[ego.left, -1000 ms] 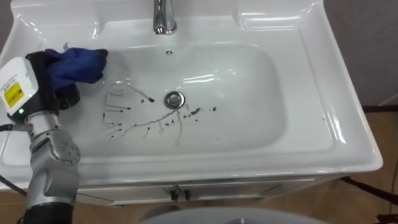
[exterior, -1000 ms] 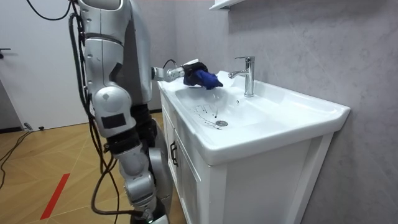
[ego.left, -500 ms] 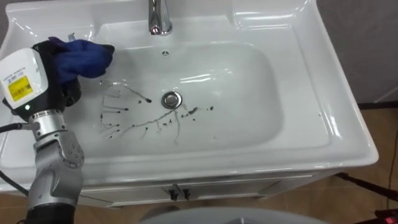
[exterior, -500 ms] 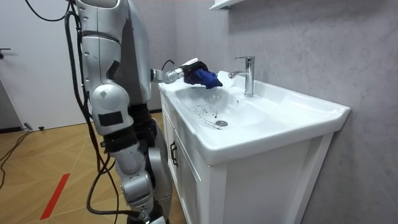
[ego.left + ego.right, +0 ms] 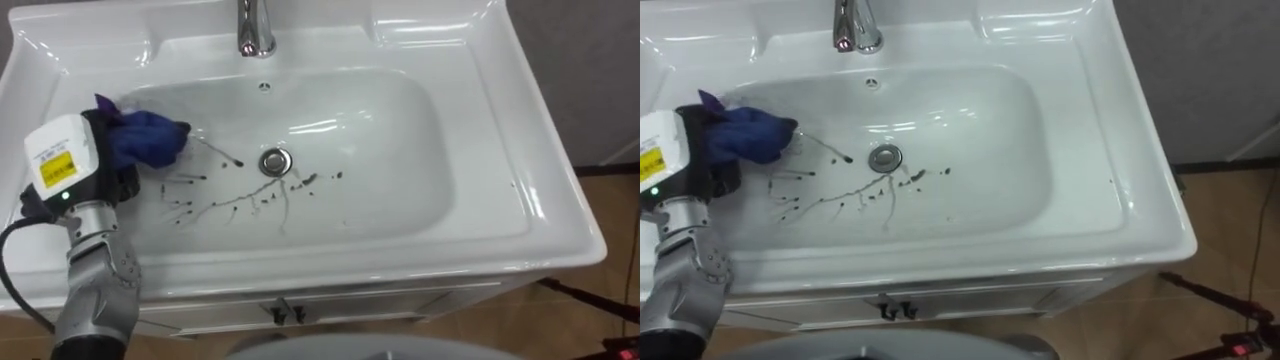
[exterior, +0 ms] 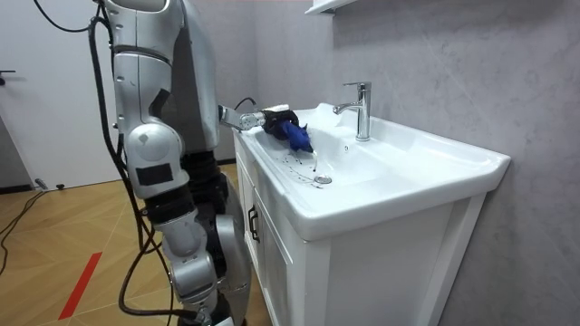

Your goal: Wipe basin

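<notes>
Though dirty, 1 basin [image 5: 400,150], 1 cloth [image 5: 150,140], 1 tap [image 5: 255,30].

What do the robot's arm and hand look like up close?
The left hand is black with a white boxy back carrying a yellow sticker. Its forearm is silver-grey metal in rounded jointed segments, with a black cable looping beside it.

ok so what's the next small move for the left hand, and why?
Probably sweep the cloth right and down across the dark marks, toward the drain. The left hand grips the cloth on the basin's left slope, at the upper left end of the marks. The streaks between it and the drain look unwiped.
</notes>
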Robot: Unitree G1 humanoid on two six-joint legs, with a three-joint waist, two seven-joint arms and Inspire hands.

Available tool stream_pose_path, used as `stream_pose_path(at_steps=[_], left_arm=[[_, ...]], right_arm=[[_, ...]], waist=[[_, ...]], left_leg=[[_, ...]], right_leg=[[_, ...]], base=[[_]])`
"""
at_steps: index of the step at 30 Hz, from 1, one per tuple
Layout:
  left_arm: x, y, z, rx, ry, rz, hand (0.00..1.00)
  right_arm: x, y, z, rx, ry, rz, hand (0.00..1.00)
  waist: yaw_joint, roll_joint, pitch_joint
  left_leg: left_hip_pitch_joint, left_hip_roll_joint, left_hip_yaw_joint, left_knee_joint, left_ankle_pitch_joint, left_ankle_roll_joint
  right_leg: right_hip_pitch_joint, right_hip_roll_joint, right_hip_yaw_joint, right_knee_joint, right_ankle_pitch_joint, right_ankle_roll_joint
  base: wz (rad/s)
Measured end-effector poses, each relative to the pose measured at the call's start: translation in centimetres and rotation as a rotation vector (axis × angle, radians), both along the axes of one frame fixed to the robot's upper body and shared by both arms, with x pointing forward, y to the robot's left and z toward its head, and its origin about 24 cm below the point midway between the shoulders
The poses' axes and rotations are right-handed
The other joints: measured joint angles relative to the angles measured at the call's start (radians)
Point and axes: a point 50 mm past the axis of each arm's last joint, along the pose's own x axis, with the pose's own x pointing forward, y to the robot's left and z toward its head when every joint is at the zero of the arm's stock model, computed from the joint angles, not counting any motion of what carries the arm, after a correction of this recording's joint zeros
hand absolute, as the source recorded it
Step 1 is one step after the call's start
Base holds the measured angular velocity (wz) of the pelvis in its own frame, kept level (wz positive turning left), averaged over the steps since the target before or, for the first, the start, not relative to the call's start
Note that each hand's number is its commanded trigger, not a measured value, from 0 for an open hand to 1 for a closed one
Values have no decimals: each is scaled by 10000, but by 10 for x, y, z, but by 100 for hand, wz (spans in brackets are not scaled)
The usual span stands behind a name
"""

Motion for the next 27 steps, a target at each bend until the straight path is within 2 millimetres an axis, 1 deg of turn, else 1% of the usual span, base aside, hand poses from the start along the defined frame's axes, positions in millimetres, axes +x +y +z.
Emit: stream_pose_path(at_steps=[4,7,9,10,17,23,25,27], left_arm=[[-8,1,-7,473,918,-109,100],[-10,-1,-13,603,1506,-298,100],[-12,-2,-18,823,1915,-453,100],[-12,-3,-19,987,2100,-582,100],[-13,-3,-24,1783,2933,-1032,100],[-11,-6,-29,1808,3181,-1161,100],[-10,-8,-31,1809,3325,-1193,100],[-9,-8,-31,1752,3494,-1204,100]], right_arm=[[4,-1,1,-43,1,259,0],[4,-3,1,-114,57,243,0],[7,-4,2,-169,-26,331,0],[9,-4,2,-182,-75,368,0],[23,-11,4,-628,-453,467,0],[22,-13,5,-809,-396,611,0],[23,-14,5,-883,-379,783,0],[25,-14,5,-882,-411,791,0]], waist=[[-168,40,-32],[-164,45,-34],[-179,93,-62],[-207,98,-62],[-409,85,-52],[-436,114,-35],[-433,141,-21],[-440,171,-5]], left_leg=[[45,19,112,-82,0,-1],[80,20,186,-91,1,-2],[104,19,224,-96,2,-2],[113,18,225,-107,5,-6],[124,-17,286,-161,25,-24],[114,-26,343,-251,49,-27],[130,48,467,-262,49,-27],[143,56,514,-268,49,-27]], right_leg=[[-12,18,71,-15,0,-1],[-16,17,143,2,1,-2],[-15,14,183,16,1,-1],[-16,14,186,18,0,-1],[-21,13,183,-5,-2,-4],[-40,10,233,-22,-6,-9],[-77,29,366,-24,-5,-9],[-86,34,409,-24,-5,-10]], base=[[-6],[-6],[-6],[0],[0],[0],[-12],[-10]])
